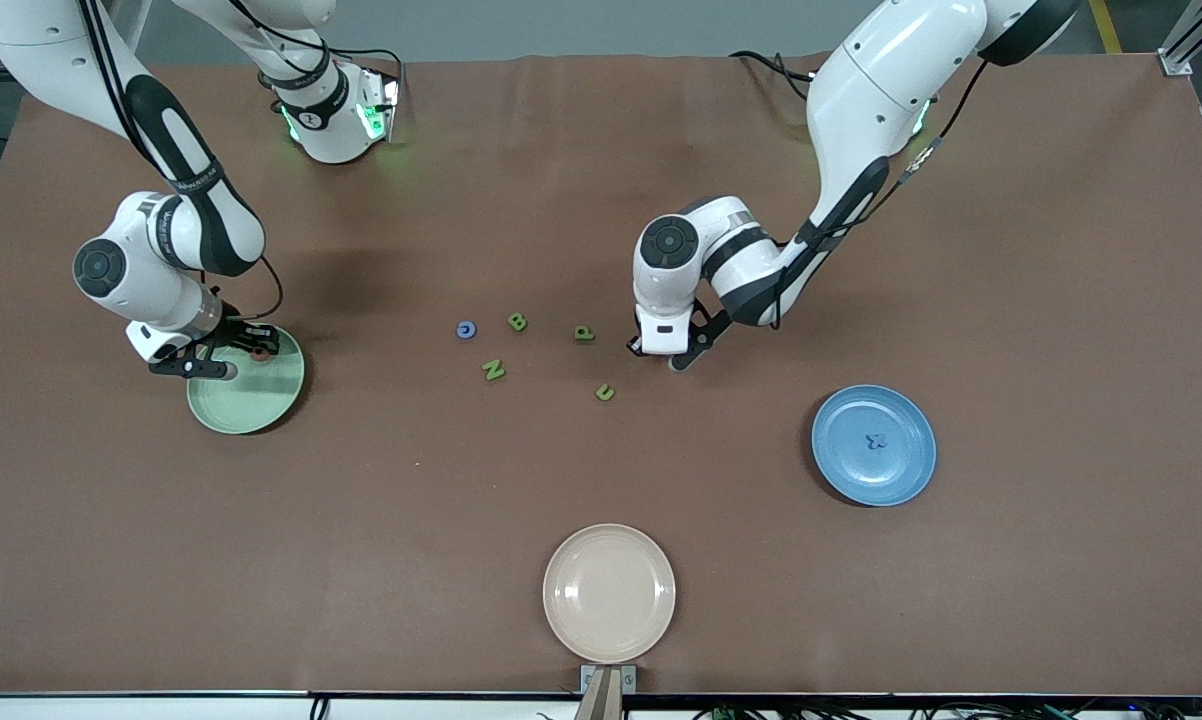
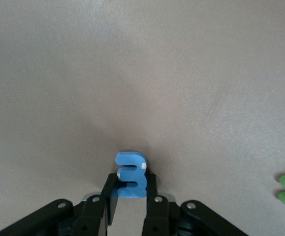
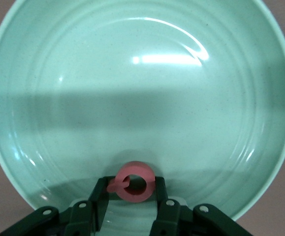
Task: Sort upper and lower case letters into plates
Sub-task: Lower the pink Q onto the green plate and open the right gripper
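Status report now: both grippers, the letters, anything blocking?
Left gripper shut on blue letter, low at the table. Right gripper shut on pink letter, over green plate. Five letters loose mid-table. Nothing blocking.

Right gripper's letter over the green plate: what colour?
Pink-red letter, clearest in the right wrist view, held in the right gripper.

- Green letters: four — B, N, two more.
- Blue letters: three.
- Pink letter: one.
- Plates: three — green, blue, beige.
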